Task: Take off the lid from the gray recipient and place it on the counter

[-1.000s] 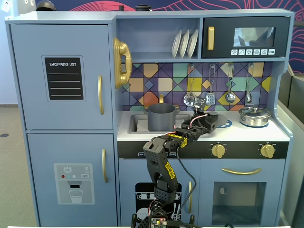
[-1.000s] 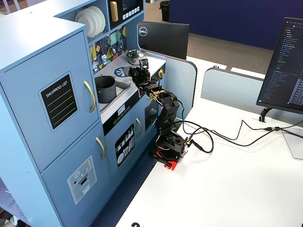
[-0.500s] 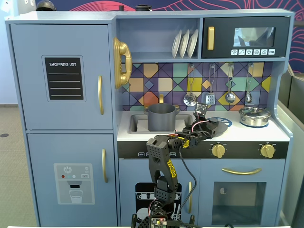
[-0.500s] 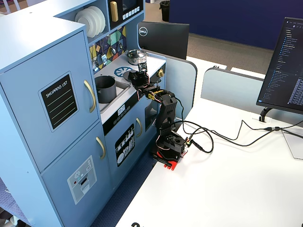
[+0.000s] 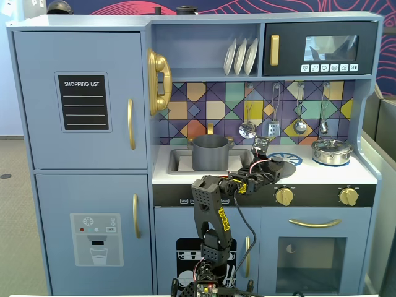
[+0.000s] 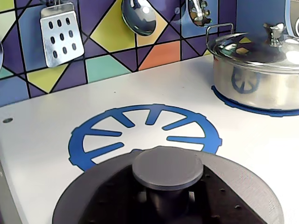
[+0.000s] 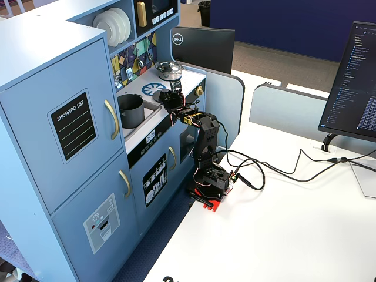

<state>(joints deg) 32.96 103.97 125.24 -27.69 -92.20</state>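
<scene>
Half done: my gripper (image 6: pixel 167 200) is pinching the lid (image 6: pixel 93 200) by its knob, off the pot (image 5: pixel 210 152), hovering at the burner's (image 6: pixel 145 133) six o'clock.

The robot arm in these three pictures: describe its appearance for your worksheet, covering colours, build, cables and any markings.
The arm is made of matte black, blocky plastic segments dotted with small holes. It stands on a red base. Thin red, black and yellow wires run bundled along the forearm to the gripper, and black cables trail from the base across the white desk. A yellow marking shows on the upper segment.
</scene>
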